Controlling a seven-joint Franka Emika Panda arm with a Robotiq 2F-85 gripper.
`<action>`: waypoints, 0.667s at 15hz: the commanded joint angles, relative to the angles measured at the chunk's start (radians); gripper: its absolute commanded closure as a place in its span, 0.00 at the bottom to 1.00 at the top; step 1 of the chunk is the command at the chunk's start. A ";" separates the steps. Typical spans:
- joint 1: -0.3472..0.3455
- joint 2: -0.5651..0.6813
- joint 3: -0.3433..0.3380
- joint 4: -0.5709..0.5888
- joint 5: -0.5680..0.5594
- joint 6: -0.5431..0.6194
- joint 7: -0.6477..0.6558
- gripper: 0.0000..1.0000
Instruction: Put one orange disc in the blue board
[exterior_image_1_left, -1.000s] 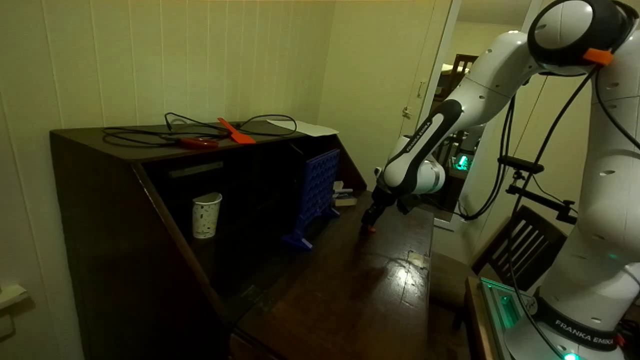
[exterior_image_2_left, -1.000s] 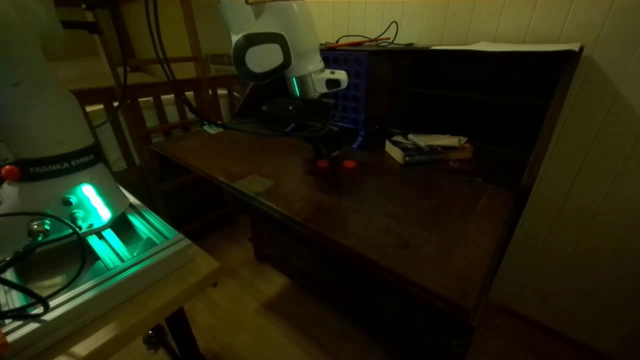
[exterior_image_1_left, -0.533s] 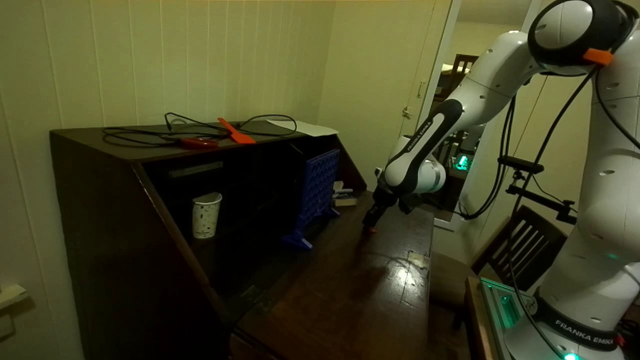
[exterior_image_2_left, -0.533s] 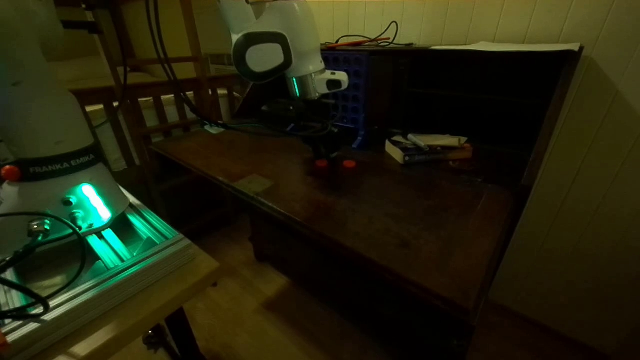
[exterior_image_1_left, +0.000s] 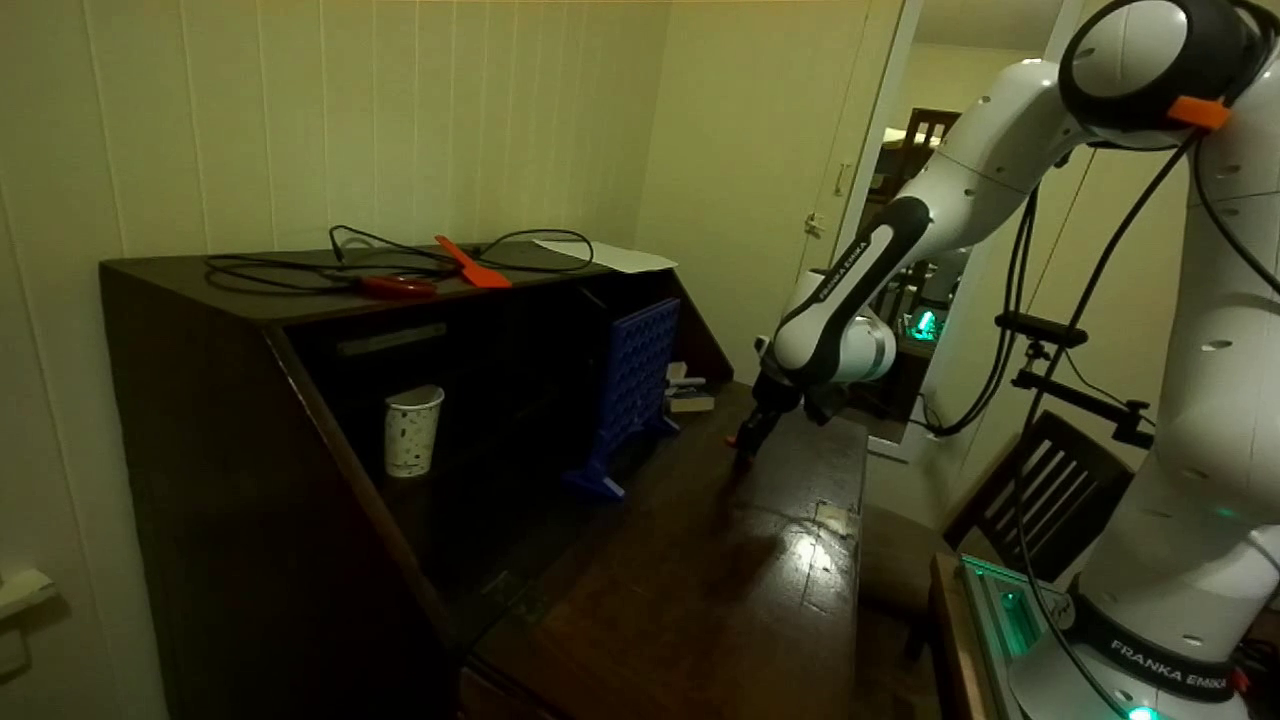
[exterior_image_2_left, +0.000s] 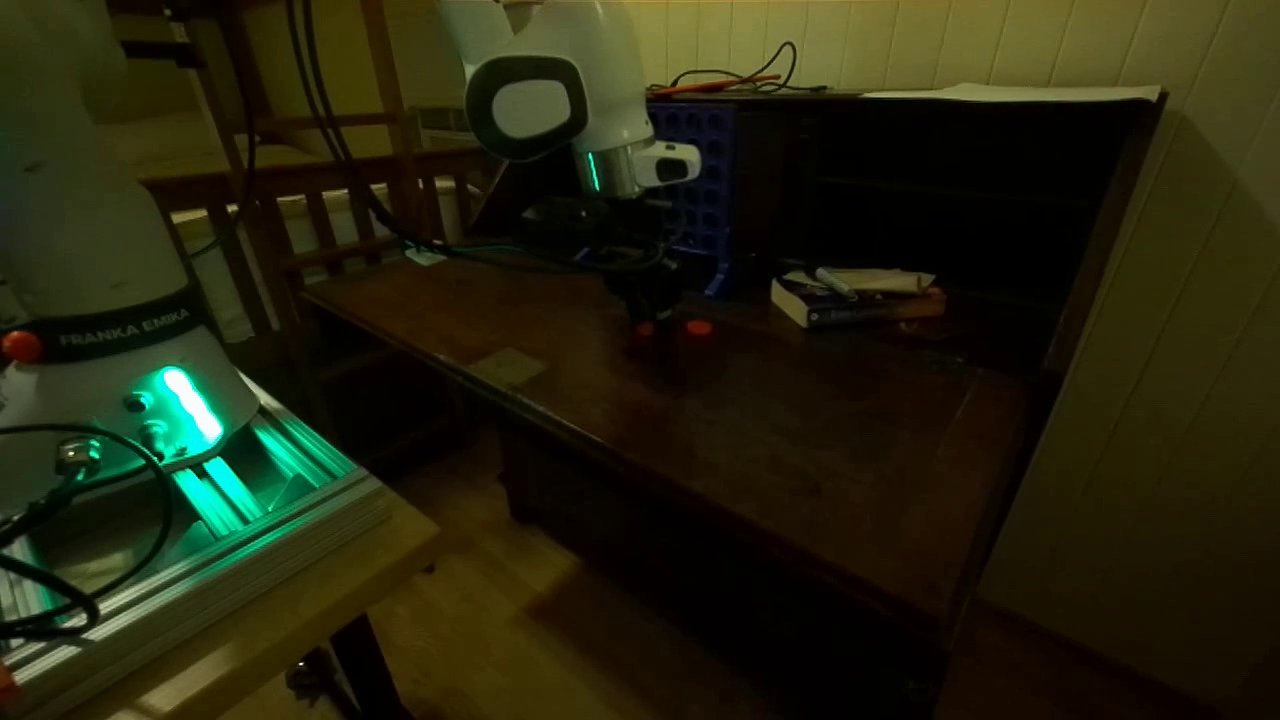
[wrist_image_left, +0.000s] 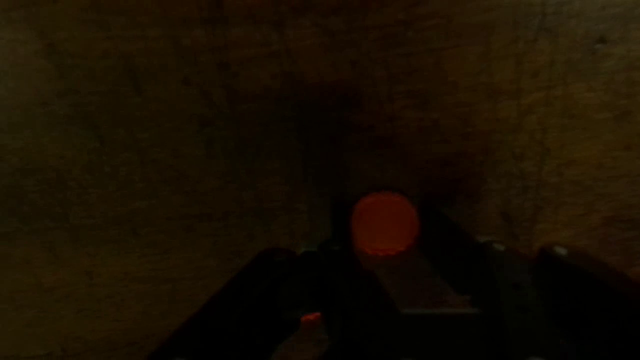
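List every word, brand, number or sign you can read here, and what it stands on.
"FRANKA EMIKA": dark band around the robot base, in both exterior views.
"FRANKA EMIKA": black forearm panel, in an exterior view.
Book spine: lettering too blurred to read.
Wrist view: none.

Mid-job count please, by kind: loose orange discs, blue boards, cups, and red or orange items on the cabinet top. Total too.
Orange discs: 2, one partly hidden
Blue board: 1
Cup: 1
Red item and orange item on the cabinet top: 2
Total: 6
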 joint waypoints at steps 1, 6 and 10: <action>0.016 -0.002 -0.022 -0.010 -0.028 0.002 0.002 0.35; 0.017 -0.003 -0.023 -0.015 -0.027 0.016 -0.004 0.16; 0.012 -0.003 -0.015 -0.019 -0.019 0.032 -0.012 0.22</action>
